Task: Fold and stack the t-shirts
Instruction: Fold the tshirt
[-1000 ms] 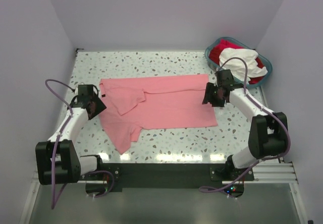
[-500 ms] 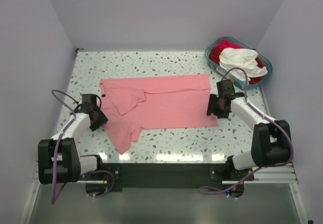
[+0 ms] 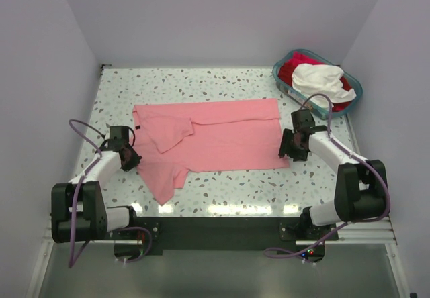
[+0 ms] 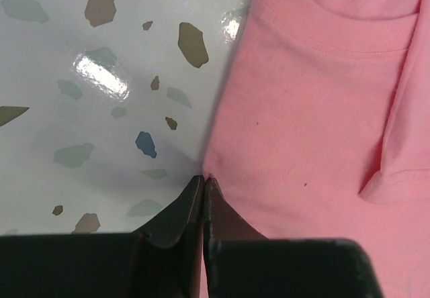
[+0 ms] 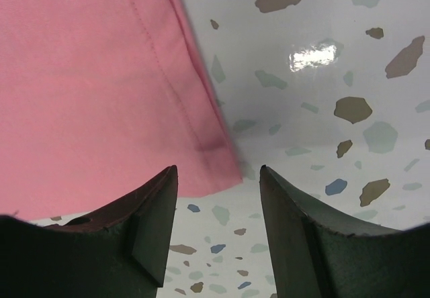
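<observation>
A salmon-pink t-shirt (image 3: 215,140) lies spread flat across the middle of the table, with one sleeve folded inward on its left part. My left gripper (image 3: 132,158) is down at the shirt's left edge. In the left wrist view its jaws (image 4: 203,177) are pressed together, and they pinch the rim of the pink cloth (image 4: 316,123). My right gripper (image 3: 287,152) is low at the shirt's near right corner. It stands open (image 5: 218,170), and the corner of the pink cloth (image 5: 94,96) lies just ahead of the gap. A white t-shirt (image 3: 321,80) and a red t-shirt (image 3: 290,66) are heaped in the basket.
The teal-blue basket (image 3: 277,76) stands at the back right corner of the speckled table (image 3: 222,86). Lilac walls close in the left, back and right sides. Bare tabletop (image 5: 322,56) shows to the right of the shirt's hem.
Both grippers have come down and nearer along the shirt's sides. The left one has shut on the shirt's left edge. The right one has reached the near right corner, still open.
</observation>
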Controlling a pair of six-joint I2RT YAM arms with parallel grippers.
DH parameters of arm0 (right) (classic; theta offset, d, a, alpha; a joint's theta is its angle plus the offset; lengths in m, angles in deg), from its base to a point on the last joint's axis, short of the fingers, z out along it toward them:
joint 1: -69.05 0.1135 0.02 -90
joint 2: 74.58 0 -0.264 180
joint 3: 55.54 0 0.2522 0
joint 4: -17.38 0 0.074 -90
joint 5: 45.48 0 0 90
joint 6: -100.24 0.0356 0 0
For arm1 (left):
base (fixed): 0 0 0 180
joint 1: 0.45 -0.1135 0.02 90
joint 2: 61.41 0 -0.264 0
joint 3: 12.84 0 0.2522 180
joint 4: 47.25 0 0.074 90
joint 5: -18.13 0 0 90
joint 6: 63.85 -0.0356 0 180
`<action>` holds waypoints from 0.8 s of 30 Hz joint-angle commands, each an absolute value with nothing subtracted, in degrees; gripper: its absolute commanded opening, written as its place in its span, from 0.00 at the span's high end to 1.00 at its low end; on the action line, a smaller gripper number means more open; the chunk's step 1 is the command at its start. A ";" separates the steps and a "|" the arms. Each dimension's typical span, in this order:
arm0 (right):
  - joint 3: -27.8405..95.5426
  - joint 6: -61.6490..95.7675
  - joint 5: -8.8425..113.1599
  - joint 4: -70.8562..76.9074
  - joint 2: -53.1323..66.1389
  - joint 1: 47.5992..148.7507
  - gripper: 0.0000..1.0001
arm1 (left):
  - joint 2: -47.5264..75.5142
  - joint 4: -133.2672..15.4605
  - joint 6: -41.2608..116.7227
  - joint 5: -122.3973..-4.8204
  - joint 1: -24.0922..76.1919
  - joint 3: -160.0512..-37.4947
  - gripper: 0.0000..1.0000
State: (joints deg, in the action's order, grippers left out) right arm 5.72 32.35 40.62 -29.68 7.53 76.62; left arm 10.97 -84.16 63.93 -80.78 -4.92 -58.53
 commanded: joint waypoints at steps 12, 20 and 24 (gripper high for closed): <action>3.75 34.68 39.77 -27.76 9.00 74.85 0.50 | 10.57 -84.56 61.75 -80.39 -5.11 -58.16 1.00; 2.51 35.21 40.74 -28.72 9.36 74.85 0.55 | 9.69 -84.74 61.22 -81.10 -5.11 -58.51 1.00; 1.81 35.56 41.88 -28.81 9.80 74.85 0.56 | 10.31 -84.30 61.40 -80.84 -5.11 -58.77 1.00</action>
